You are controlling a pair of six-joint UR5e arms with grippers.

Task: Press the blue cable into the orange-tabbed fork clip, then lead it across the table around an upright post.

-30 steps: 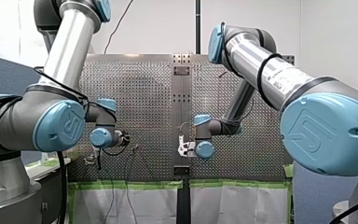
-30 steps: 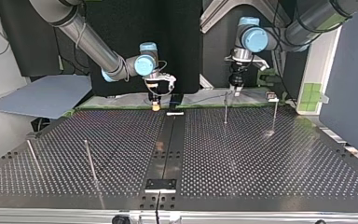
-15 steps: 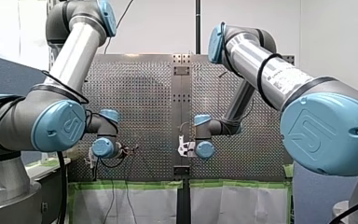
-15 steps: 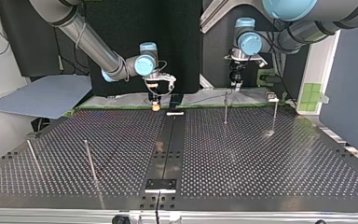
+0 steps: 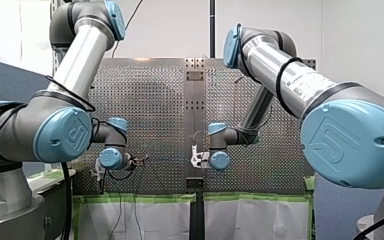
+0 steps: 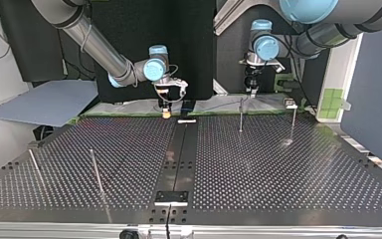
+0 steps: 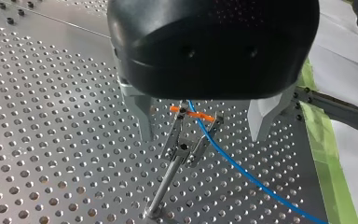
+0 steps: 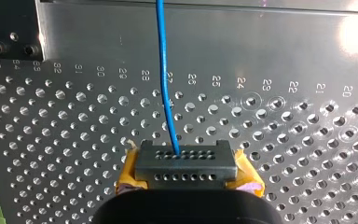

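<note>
My left gripper point(image 7: 203, 122): fingers wide apart, empty, straddling orange-tabbed fork clip point(image 7: 185, 142). My right gripper point(image 8: 181, 158) clamps blue cable point(image 8: 163, 70). Risk: cable seems high in fork; my tug could pop it out.

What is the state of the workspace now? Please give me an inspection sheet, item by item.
Surface: perforated table, upright posts standing on it.
Job's things: clip on its stem; blue cable crosses between its orange tabs; seated or not, cannot tell.
Clutter: nothing seen.
End effectors: left end effector open, astride the clip; right end effector shut on the cable.
Cables: black cable wound on my right arm.
Surroundings: grey board and green tape beyond the table.
</note>
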